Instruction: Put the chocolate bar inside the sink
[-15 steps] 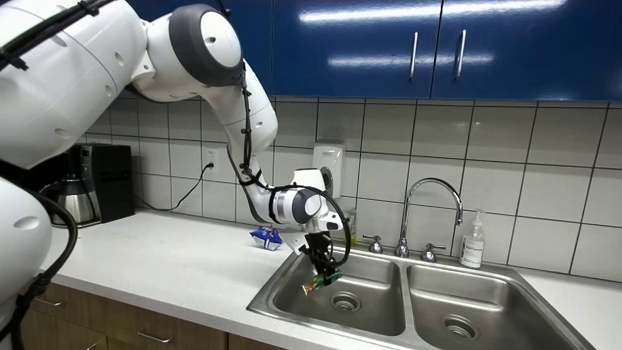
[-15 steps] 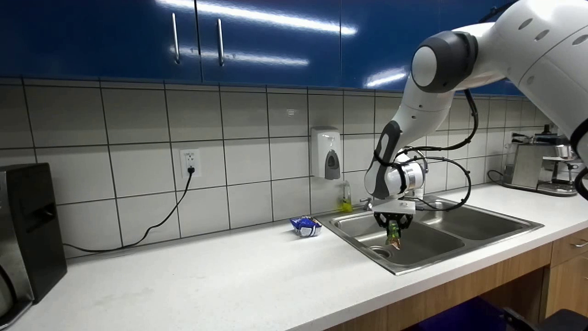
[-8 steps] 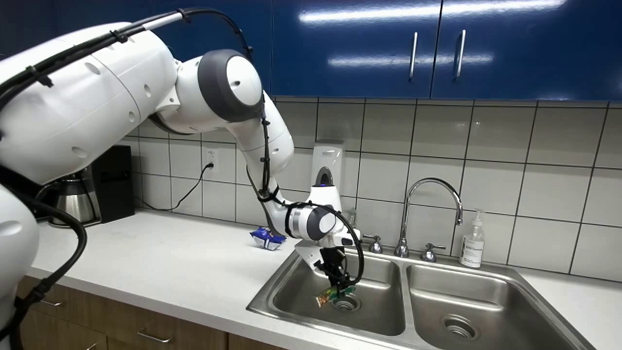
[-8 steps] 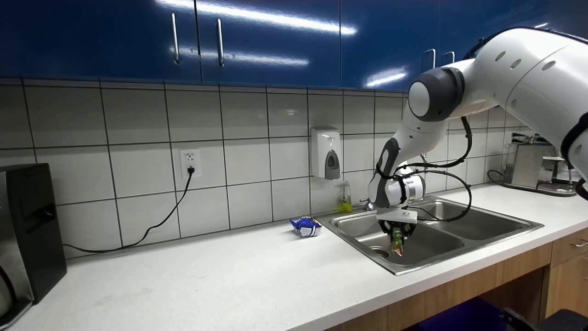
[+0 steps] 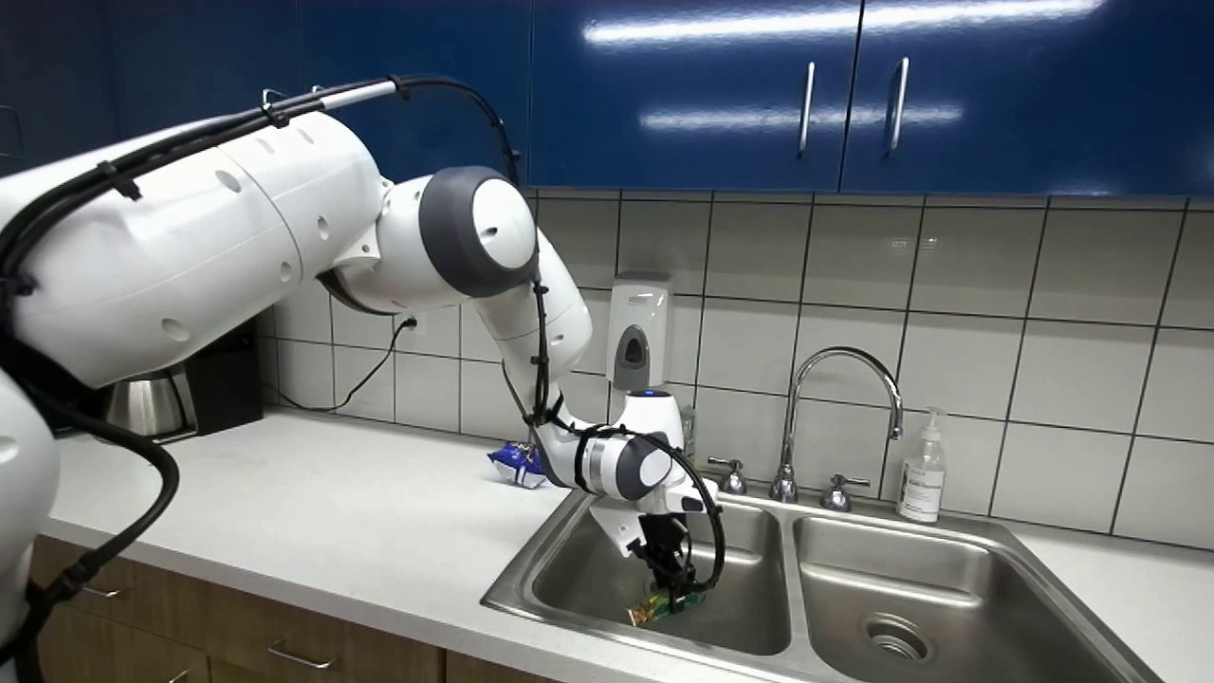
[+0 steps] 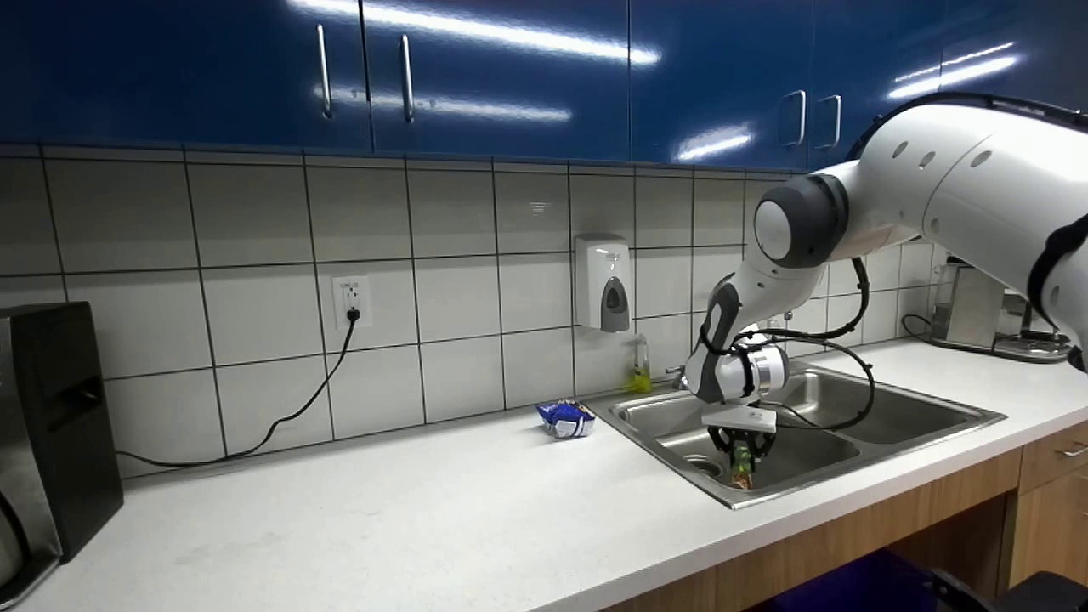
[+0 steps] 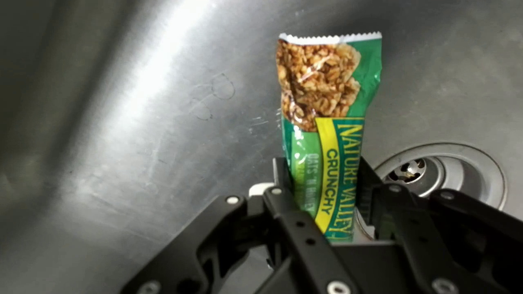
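Observation:
The granola bar point(image 5: 654, 607) is a green wrapped bar with a brownish granola picture at one end. It also shows in an exterior view point(image 6: 742, 469) and in the wrist view point(image 7: 322, 94). My gripper point(image 7: 322, 173) is shut on its sides near the middle, and its far end sticks out past the fingertips. In the exterior views the gripper point(image 5: 677, 590) points down into the near basin of the steel sink point(image 5: 795, 588), below rim level. The bar is close above the basin floor; I cannot tell whether it touches. A drain point(image 7: 486, 171) lies beside the gripper.
The curved faucet point(image 5: 835, 353) and its handles stand behind the sink. A soap bottle point(image 5: 922, 479) stands at the back rim. A blue packet point(image 6: 565, 419) lies on the counter beside the sink. A wall dispenser point(image 6: 603, 280) hangs behind. The sink's side walls surround the gripper.
The arm and gripper have moved down deeper into the basin, shifting slightly right in both exterior views, with the granola bar held throughout. The blue packet has not moved.

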Controlling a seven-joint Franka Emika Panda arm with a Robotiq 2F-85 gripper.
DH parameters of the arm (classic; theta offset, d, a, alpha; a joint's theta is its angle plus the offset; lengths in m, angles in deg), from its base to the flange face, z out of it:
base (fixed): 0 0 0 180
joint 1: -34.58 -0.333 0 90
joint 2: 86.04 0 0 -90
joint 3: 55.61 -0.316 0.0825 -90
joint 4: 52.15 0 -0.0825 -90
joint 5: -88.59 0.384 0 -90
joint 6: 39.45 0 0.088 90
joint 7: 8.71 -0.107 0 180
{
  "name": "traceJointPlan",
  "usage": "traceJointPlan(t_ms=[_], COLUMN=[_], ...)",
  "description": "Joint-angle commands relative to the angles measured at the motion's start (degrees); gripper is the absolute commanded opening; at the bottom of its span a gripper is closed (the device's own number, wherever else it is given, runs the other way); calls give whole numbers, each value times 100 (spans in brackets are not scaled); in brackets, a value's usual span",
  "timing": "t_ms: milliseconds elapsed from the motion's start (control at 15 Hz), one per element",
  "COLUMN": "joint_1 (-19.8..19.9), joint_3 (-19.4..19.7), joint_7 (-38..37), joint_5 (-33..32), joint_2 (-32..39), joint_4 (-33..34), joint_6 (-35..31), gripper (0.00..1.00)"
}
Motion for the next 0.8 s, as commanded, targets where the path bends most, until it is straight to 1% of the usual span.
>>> traceJointPlan(t_ms=[0, 467, 533, 600, 667, 733], joint_1=[185, 210, 212, 203, 217, 219], joint_3=[-123, -109, -98, -68, -73, -65], joint_7=[212, 176, 165, 129, 140, 131], joint_5=[129, 114, 110, 99, 96, 92], joint_2=[378, 813, 857, 903, 937, 962], joint_4=[637, 1193, 1254, 1310, 1361, 1395], joint_6=[398, 708, 748, 802, 852, 878], gripper=[16, 16, 20, 48, 68, 73])
